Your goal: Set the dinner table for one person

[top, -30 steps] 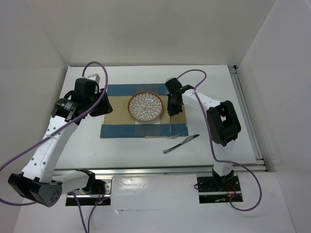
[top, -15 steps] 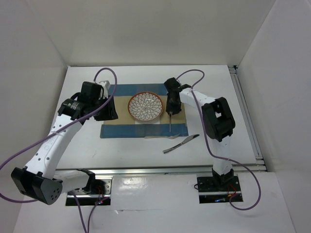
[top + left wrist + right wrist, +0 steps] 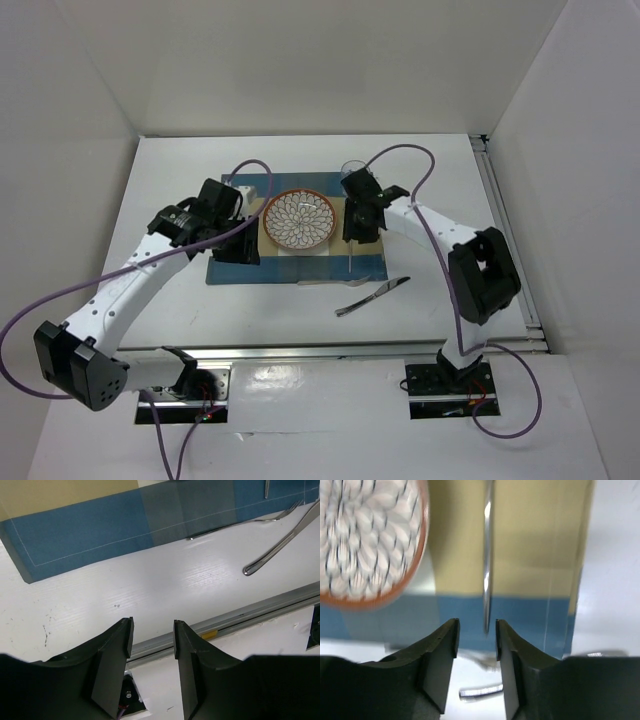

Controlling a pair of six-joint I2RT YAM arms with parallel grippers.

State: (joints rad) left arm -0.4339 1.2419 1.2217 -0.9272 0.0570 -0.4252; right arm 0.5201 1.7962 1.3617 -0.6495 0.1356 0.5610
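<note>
Hovering over the striped placemat, the left gripper and right gripper are both apart and empty, the right above a slim metal utensil beside the patterned bowl.

The dinner table is matt white and faintly ribbed, with a brushed metal rail along its near edge. The blue-and-tan placemat is matt cloth. The fork and the slim utensil are polished metal. The patterned bowl looks glazed. The left gripper has matt black plastic fingers.
</note>
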